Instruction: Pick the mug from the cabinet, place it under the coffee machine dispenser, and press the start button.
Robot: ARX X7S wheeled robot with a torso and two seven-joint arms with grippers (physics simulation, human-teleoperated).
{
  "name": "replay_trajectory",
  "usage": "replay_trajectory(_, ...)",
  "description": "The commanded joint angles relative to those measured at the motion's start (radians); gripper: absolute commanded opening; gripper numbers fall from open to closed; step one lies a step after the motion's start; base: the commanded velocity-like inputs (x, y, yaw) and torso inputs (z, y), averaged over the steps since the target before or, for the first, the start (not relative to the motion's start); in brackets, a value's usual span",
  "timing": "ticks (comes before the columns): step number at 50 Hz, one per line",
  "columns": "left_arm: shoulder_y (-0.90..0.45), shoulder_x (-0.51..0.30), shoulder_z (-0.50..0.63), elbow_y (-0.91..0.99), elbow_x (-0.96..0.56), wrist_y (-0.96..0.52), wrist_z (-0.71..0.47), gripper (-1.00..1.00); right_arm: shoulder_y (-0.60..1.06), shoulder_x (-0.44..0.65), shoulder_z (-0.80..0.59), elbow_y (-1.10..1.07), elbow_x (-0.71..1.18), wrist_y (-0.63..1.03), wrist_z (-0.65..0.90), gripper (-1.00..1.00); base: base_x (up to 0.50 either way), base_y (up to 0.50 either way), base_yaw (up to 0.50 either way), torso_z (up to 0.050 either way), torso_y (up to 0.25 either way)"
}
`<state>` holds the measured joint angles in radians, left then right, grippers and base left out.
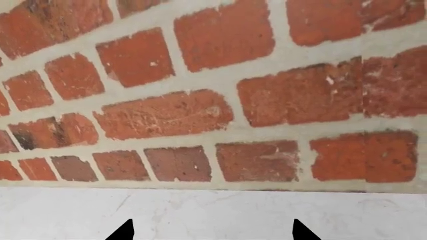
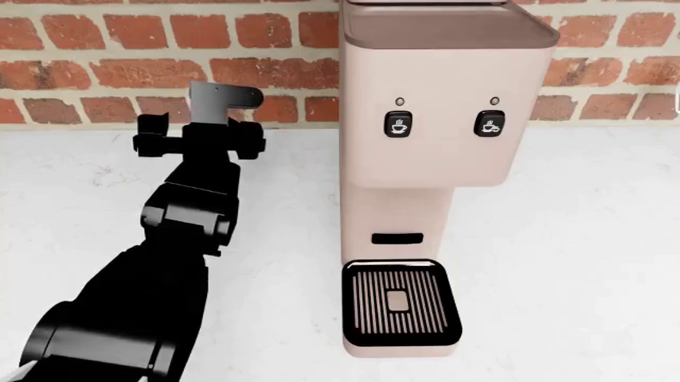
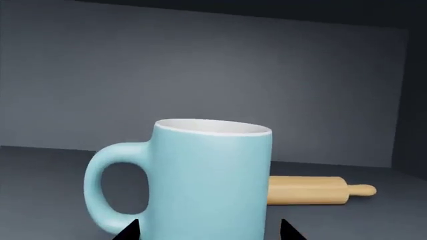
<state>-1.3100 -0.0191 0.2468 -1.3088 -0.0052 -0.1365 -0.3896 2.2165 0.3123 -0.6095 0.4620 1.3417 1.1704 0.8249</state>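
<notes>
Teal mug (image 3: pixel 210 180) (upright) between right end effector (image 3: pixel 208 231) fingertips.

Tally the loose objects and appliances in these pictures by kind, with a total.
Mug: 1
Rolling pin: 1
Coffee machine: 1
Total: 3

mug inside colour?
White inside, light teal-blue outside; the mug shows best in the right wrist view.

Upright teal mug (image 3: pixel 210 180) in cabinet; pink-beige dispenser (image 2: pixel 447 103) overhanging bare tray.
</notes>
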Motion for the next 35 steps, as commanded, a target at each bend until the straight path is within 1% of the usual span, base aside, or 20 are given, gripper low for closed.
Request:
replay_trajectory(1,-0.001,0.000,0.003,0.000,-0.001,0.001,0.006,1.00,0.040,-0.024,-0.034,0.060,-0.057,-0.026,-0.057,1.00,0.00,0.00,0.00,0.000,0.000)
replay_trajectory(10,-0.001,0.000,0.001,0.000,-0.002,0.005,0.012,1.00,0.062,-0.033,-0.058,0.098,-0.095,-0.035,-0.079,1.00,0.00,0.00,0.00,0.000,0.000)
replay_trajectory(18,0.001,0.000,-0.001,0.000,-0.002,0.005,0.018,1.00,0.043,-0.042,-0.080,0.134,-0.125,-0.056,-0.112,1.00,0.00,0.00,0.00,0.000,0.000)
replay_trajectory(23,0.000,0.000,-0.002,0.000,-0.002,0.004,0.021,1.00,0.015,-0.056,-0.096,0.190,-0.140,-0.077,-0.162,1.00,0.00,0.00,0.00,0.000,0.000)
replay_trajectory(24,0.000,0.000,-0.003,0.000,-0.002,0.004,0.022,1.00,0.005,-0.060,-0.101,0.202,-0.144,-0.083,-0.172,-1.00,0.00,0.00,0.00,0.000,0.000)
replay_trajectory(29,0.000,0.000,-0.003,0.000,-0.002,0.006,0.026,1.00,-0.011,-0.081,-0.116,0.255,-0.162,-0.111,-0.217,-1.00,0.00,0.00,0.00,0.000,0.000)
replay_trajectory(35,0.001,-0.001,-0.006,0.000,-0.002,0.009,0.027,1.00,-0.010,-0.078,-0.106,0.253,-0.153,-0.103,-0.205,-1.00,0.00,0.00,0.00,0.000,0.000)
